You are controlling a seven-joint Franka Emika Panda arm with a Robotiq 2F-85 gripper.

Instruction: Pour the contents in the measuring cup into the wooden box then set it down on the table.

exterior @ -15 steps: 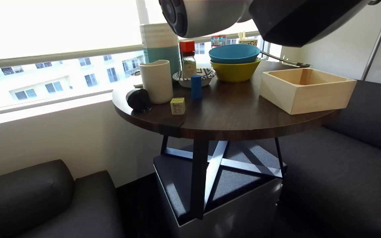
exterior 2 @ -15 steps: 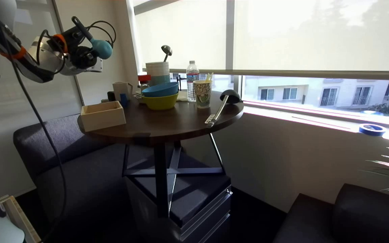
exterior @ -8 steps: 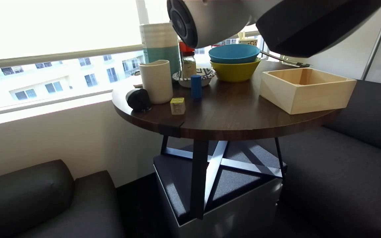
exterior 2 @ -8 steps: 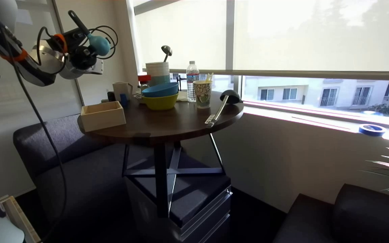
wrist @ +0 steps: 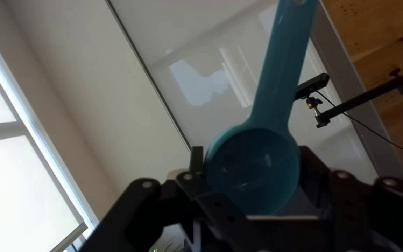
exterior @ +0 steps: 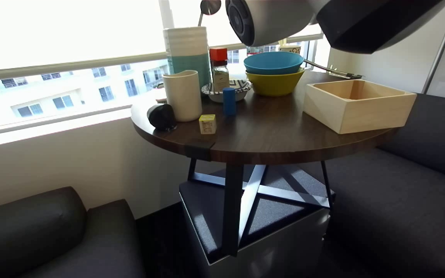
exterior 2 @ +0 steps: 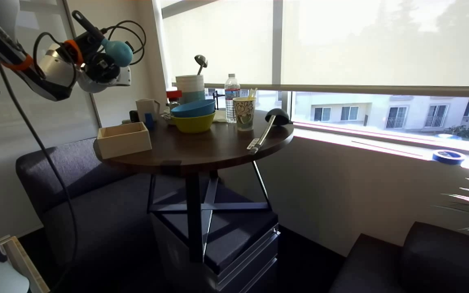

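Teal meas. cup [wrist: 270,117] | rnd end clamped in gripper [wrist: 252,162] | hndl tilted up

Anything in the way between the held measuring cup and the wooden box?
Nothing visible. The jaws hold the measuring cup higher than the open-topped wooden box. The blue cylinder stands apart from the box, not over it.

In an exterior view, your wooden box [exterior 2: 124,143] stands on the table [exterior 2: 202,147], left of the stacked bowls [exterior 2: 194,118], before the mug [exterior 2: 145,106].
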